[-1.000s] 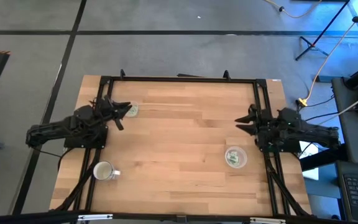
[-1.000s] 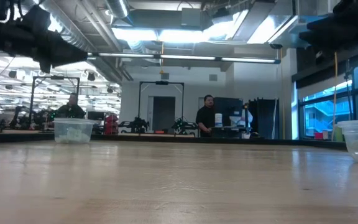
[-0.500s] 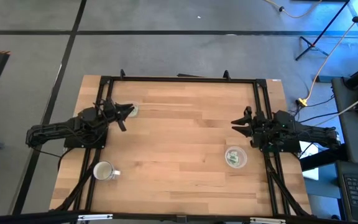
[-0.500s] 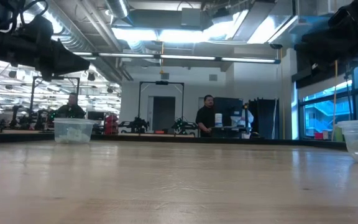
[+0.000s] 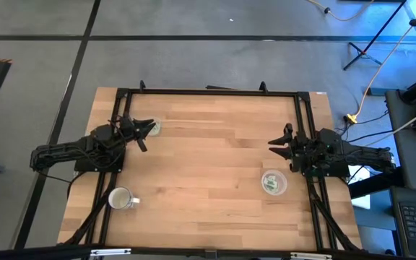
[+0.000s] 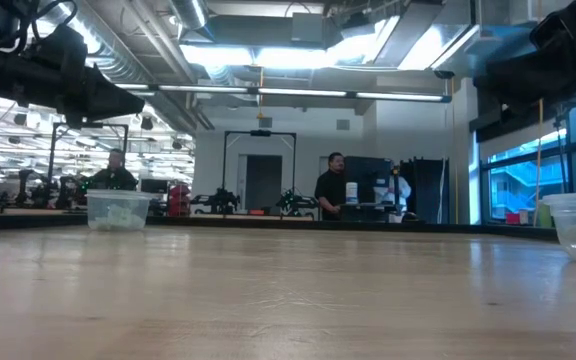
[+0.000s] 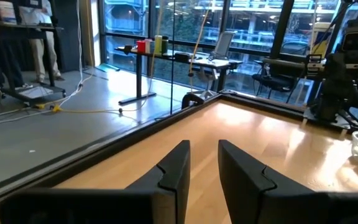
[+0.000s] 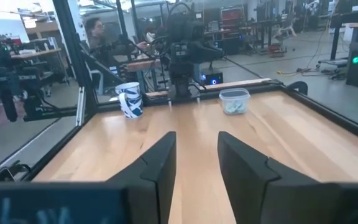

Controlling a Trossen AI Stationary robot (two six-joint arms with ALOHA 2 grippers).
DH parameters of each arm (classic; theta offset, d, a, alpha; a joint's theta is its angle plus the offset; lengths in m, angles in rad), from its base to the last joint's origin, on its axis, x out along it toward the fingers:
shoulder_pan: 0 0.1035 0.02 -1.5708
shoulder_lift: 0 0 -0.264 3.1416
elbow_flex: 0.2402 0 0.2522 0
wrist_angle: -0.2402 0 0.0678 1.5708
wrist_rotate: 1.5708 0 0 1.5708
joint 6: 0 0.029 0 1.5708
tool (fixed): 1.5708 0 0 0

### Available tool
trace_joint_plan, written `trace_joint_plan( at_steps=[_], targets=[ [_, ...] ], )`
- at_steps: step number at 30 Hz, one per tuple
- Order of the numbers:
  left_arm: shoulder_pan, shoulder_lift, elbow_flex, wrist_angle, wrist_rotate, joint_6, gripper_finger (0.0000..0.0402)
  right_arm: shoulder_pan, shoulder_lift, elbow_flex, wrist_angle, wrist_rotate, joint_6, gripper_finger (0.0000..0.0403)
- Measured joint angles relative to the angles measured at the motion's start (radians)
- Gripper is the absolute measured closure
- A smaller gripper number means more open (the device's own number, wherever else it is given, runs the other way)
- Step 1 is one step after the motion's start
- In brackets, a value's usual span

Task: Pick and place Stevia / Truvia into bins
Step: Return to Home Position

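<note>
High view: I see left gripper (image 5: 145, 136) beyond white ceramic mug (image 5: 120, 198), right gripper (image 5: 277, 140) far right of mug, both spread, empty. Pale green-white paper sachets (image 5: 271, 183) lie inside round clear plastic bin (image 5: 283, 180) right of mug.

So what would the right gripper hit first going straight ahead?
Nothing close: only bare table lies ahead of the right gripper. Farther on, probably the left gripper, beside the clear container; depth is unclear.

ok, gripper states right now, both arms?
Left gripper: open, holding nothing, over the left side of the table.
Right gripper: open, holding nothing, over the right side.
</note>
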Motion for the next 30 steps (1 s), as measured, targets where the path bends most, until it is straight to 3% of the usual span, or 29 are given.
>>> trace_joint_plan(
  at_steps=[23,30],
  targets=[
    [0.0,0.0,0.0,0.0,0.002,-0.002,0.0325,0.0,0.0,0.0,-0.017,0.0,-0.045,0.028],
    [0.0,0.0,0.0,0.0,0.002,-0.002,0.0325,0.0,0.0,0.0,-0.015,0.002,-0.17,0.028]
  ],
)
